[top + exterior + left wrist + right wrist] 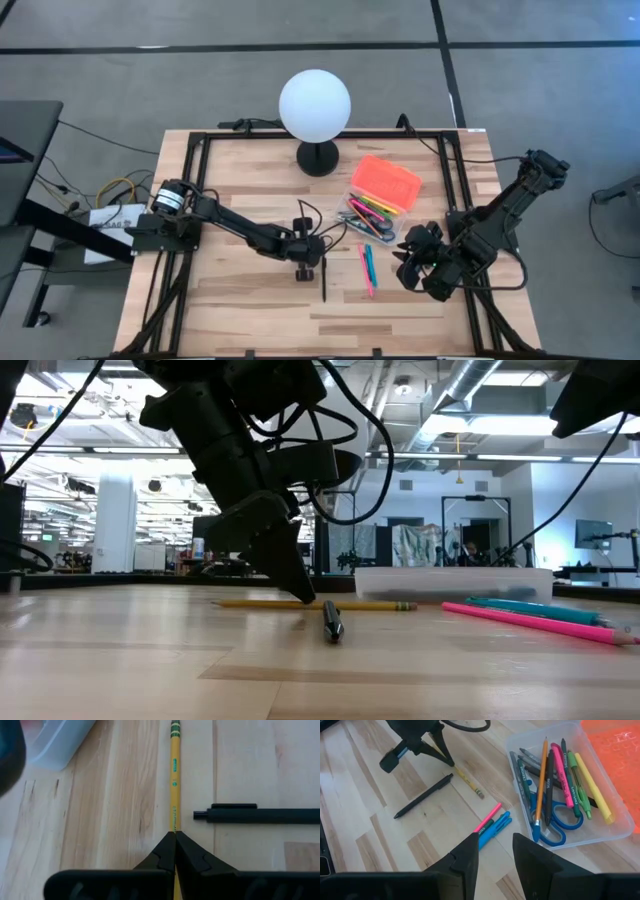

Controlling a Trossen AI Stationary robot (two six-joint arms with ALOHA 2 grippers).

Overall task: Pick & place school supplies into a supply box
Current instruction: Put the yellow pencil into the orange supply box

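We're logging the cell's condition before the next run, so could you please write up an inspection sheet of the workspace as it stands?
Surface: wooden table, bare wood across its front.
Job's things: clear supply box open, holding scissors, pens and markers; orange lid beside it. Yellow pencil, black pen, pink pen and blue pens lie on the table.
Clutter: white globe lamp at the back.
Grippers: left gripper shut just above the yellow pencil; right gripper open, above the loose pens.
Cables: loose wires off the table's left edge.
Surroundings: open hall; a desk close by on the left.
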